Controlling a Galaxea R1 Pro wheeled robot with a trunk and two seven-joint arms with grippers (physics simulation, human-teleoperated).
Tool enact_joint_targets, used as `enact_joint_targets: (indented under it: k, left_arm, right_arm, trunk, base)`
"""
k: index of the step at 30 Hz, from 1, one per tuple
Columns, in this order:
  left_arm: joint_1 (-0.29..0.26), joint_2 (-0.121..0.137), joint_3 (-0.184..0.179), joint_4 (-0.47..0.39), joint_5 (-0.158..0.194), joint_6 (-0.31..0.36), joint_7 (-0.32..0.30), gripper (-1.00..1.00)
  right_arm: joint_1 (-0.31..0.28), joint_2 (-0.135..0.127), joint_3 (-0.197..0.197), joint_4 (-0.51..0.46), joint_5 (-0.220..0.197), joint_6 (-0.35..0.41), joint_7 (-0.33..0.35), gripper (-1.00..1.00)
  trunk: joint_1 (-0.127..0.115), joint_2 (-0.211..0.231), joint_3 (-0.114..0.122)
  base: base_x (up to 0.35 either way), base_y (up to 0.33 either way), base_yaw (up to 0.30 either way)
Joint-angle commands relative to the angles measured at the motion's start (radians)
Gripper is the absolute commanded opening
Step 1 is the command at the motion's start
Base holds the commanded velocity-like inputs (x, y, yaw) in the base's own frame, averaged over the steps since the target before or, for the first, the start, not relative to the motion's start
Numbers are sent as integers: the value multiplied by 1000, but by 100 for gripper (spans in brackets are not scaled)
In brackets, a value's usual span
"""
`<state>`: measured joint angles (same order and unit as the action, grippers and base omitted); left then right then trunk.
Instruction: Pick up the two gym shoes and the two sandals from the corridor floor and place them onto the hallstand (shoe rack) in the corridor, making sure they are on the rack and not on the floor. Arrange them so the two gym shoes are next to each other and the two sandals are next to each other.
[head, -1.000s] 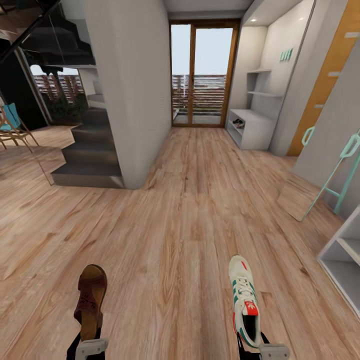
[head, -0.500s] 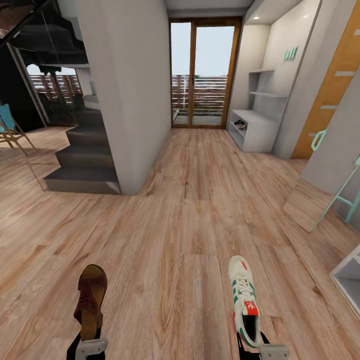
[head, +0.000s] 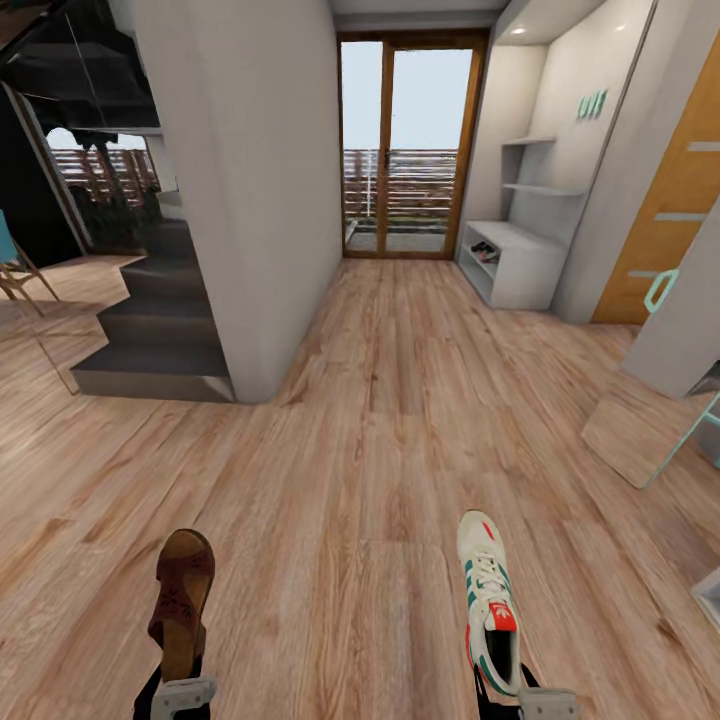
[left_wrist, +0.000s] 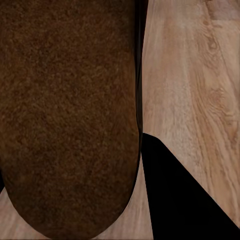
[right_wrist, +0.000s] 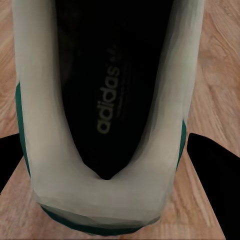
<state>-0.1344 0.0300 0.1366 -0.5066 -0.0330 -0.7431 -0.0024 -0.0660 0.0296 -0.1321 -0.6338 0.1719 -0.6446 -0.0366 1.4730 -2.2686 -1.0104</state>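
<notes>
A corridor of light brown wood-grain plank flooring (head: 380, 420) runs ahead toward a glazed double door in a wooden frame (head: 405, 150). Nearest, low on the left, the left gripper (head: 182, 692) holds a flat brown open sandal with a perforated strap and tan footbed (head: 180, 600) by its heel, toe pointing forward above the planks; in the left wrist view its grainy, suede-like brown footbed (left_wrist: 67, 115) is close up. On the right, the right gripper (head: 520, 695) is clamped on the heel of a cream lace-up sneaker with green side stripes and a red-orange tongue patch (head: 490, 600), likewise carried toe forward; the right wrist view looks into its dark insole with pale lettering, rimmed by a smooth cream collar (right_wrist: 105, 105). Farther on, a plain grey-white wall block (head: 260, 180) stands left, with dark grey matte stairs (head: 155, 320) beside it. At the far right, by the door, sits the pale grey-white hallstand (head: 515, 265), with dark shapes on an open shelf too small to identify.
</notes>
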Motion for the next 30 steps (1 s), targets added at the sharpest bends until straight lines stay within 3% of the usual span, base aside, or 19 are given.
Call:
enact_joint_targets:
  k: [1,24,30]
  left_arm:
    - [-1,-1,3,0,-7,-2,1,-100]
    - [-1,0,2,0,-7,-2,1,-100]
    - [-1,1,1,0,-7,-2,1,-100]
  right_arm:
    - [-1,1,-4,0,11,-3,-5,-100]
    - [-1,2,-4,0,11,-3,-5,-100]
    - [-1,3,-4,0,11,-3,-5,-100]
  trunk:
    - [0,0,-1]
    - [0,0,-1]
    - [0,0,-1]
  base:
    - [339,0,0]
    - [339,0,-2]
    - [339,0,-198]
